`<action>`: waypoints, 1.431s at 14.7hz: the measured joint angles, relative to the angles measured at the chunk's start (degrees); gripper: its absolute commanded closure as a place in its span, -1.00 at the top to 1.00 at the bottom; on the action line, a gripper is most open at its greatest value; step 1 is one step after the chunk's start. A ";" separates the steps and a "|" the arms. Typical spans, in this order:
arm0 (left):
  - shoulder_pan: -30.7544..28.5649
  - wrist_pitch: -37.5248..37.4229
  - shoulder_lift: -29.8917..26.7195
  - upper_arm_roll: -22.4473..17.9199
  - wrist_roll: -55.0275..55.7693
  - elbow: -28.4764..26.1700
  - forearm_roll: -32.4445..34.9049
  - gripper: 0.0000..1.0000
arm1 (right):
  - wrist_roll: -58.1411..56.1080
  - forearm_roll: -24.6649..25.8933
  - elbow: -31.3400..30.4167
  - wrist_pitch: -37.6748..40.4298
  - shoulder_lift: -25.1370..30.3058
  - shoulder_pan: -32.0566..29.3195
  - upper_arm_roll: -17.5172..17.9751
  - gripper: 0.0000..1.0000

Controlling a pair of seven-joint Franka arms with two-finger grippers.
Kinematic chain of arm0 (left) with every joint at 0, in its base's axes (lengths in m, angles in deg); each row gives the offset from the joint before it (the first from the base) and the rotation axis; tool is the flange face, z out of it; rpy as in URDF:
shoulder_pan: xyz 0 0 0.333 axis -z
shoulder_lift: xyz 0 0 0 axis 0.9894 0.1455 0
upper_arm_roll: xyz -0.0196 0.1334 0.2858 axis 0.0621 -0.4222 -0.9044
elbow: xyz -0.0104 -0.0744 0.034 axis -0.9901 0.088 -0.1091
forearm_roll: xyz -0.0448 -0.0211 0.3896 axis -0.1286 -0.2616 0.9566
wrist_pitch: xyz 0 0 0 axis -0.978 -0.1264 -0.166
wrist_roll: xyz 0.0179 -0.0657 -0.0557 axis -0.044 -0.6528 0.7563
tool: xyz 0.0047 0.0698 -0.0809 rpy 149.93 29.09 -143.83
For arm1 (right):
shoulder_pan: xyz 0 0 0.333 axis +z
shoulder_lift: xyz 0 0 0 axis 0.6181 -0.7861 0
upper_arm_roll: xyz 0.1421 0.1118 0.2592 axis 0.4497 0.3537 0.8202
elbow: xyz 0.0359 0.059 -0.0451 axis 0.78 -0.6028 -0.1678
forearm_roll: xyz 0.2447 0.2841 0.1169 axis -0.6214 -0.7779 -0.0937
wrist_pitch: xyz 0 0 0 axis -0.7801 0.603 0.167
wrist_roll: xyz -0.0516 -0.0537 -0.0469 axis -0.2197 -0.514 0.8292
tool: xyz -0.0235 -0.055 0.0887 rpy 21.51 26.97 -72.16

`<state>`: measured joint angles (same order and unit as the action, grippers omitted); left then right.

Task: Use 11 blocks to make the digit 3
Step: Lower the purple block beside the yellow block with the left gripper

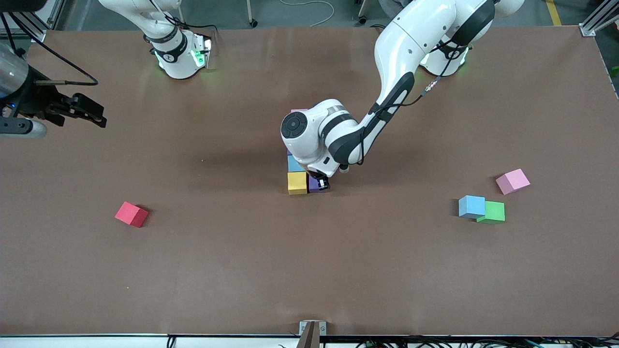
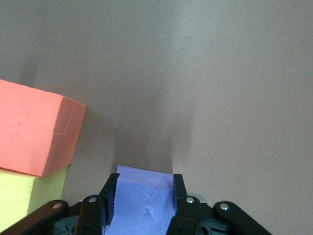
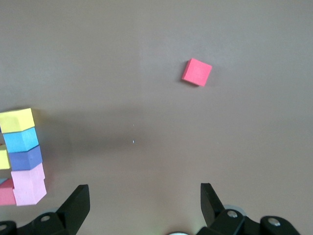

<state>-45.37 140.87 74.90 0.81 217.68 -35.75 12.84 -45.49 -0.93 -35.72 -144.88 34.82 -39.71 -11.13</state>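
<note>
- Fingers of the left gripper [image 2: 144, 203] pinch a purple block [image 2: 142, 200] between them, down at the table [image 1: 242, 270] surface, the block filling the gap from pad to pad.
- Just beside those fingers, toward the right arm's end, sits a yellow block [image 1: 297, 182], touching the purple one; a light blue block [image 1: 295, 164] adjoins the yellow one on the side farther from the front camera.
- A red block [image 2: 34, 127] shows near the left fingers in the left wrist view.
- The rest of the partly built digit 3 [image 3: 22, 156] lies under the left arm's wrist.
- Fingers of the right gripper [image 3: 142, 205] are spread wide, nothing between them; this arm waits at its own end of the table.
- Another red block [image 1: 131, 214] lies well apart from both pairs of fingers.
- A pink block [image 1: 512, 181], a second light blue block [image 1: 471, 206] and a green block [image 1: 494, 211] rest toward the left arm's end, the last two touching.
</note>
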 measured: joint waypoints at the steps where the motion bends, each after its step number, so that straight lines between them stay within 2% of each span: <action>1: 0.14 0.00 0.05 0.00 0.00 0.00 0.00 -0.49 | 0.00 0.00 1.04 1.01 -0.06 -0.16 0.00 1.00; 11: 0.52 0.26 0.06 -0.02 0.00 0.05 0.00 -0.46 | -0.01 -0.02 2.58 4.43 -0.48 -0.35 0.40 1.00; 13: 0.54 0.26 0.11 -0.02 0.00 0.06 0.00 -0.36 | 0.03 -0.06 2.72 4.45 -0.48 -0.34 0.62 1.00; 14: 0.54 0.27 0.13 -0.02 0.00 0.06 0.00 -0.16 | 0.03 -0.07 2.74 4.45 -0.48 -0.34 0.62 1.00; 16: 0.54 0.29 0.13 -0.05 -0.06 0.10 0.00 0.42 | 0.03 -0.07 2.74 4.45 -0.48 -0.34 0.63 1.00; 17: 0.54 0.30 0.13 -0.11 -0.26 0.13 0.00 0.99 | 0.03 -0.08 2.74 4.45 -0.48 -0.31 0.64 1.00; 21: 0.53 0.46 0.13 -0.19 -1.21 0.62 0.00 1.00 | 0.12 -0.09 2.73 4.54 -0.50 0.24 -0.15 1.00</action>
<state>-44.84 141.33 75.02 0.62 216.48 -35.13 12.83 -45.37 -1.02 -32.99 -140.34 34.32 -39.47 -11.28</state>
